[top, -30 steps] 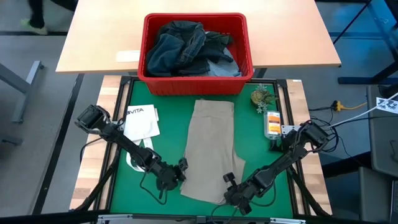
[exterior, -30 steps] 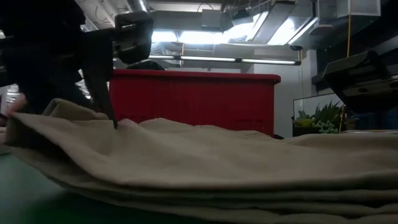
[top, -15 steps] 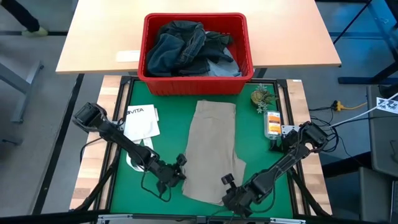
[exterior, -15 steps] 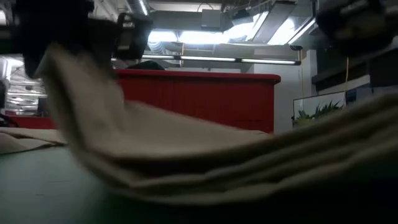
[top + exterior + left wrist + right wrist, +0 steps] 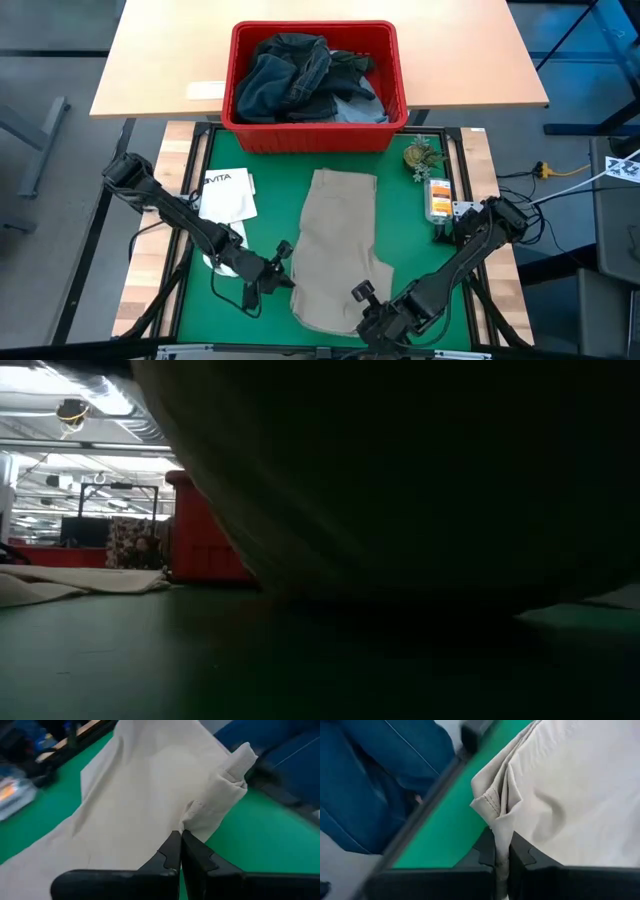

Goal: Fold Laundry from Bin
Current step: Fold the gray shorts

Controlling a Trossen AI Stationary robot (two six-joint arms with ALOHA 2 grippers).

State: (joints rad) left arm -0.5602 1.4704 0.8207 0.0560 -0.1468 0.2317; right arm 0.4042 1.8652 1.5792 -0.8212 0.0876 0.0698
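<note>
The beige trousers lie lengthwise on the green mat, far end flat and near end raised. My left gripper is shut on their near left corner, also seen in the left wrist view. My right gripper is shut on their near right corner, also seen in the right wrist view. The red bin stands at the far side with dark and light blue jeans heaped inside. In the low view the lifted trousers fill most of the picture. My left gripper pinches a bunched, stitched edge of the trousers between its two fingers at the near left corner, in several layers. The fingers slant down from the table's left. That corner is lifted off the mat. My right gripper pinches a folded, seamed edge of the trousers between its two fingers at the near right corner, in several layers. The fingers point steeply down. The cloth rises out of the hold, clear of the mat there.
A white tote bag lies on the mat's left part. A small plant and an orange packet sit at the right edge. The bin rests on a wooden table beyond the mat.
Both grippers have risen, still shut on the trousers. The near end of the trousers has lifted off the mat and now hangs in front of the low camera, while the far end stays flat where it was.
</note>
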